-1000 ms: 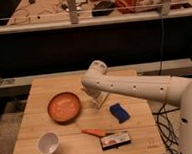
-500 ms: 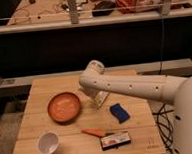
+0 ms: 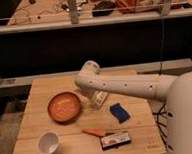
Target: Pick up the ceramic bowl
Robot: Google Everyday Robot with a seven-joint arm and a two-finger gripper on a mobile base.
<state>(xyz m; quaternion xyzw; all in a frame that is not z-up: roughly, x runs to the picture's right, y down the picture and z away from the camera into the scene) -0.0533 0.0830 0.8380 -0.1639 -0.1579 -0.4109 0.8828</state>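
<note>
The ceramic bowl (image 3: 64, 107) is orange-brown, round and shallow. It sits upright on the left half of the wooden table (image 3: 45, 88). My white arm reaches in from the right and bends down over the table's middle. My gripper (image 3: 98, 99) hangs just right of the bowl's rim, low over the table, and holds nothing that I can see.
A blue sponge (image 3: 119, 112) lies right of the gripper. An orange carrot-like item (image 3: 93, 133) and a dark snack packet (image 3: 116, 139) lie near the front edge. A white cup (image 3: 47, 143) stands at the front left. A pale ledge and railing run behind the table.
The arm has shifted a little to the left, bringing the gripper closer to the bowl's right rim. The objects on the table have not moved.
</note>
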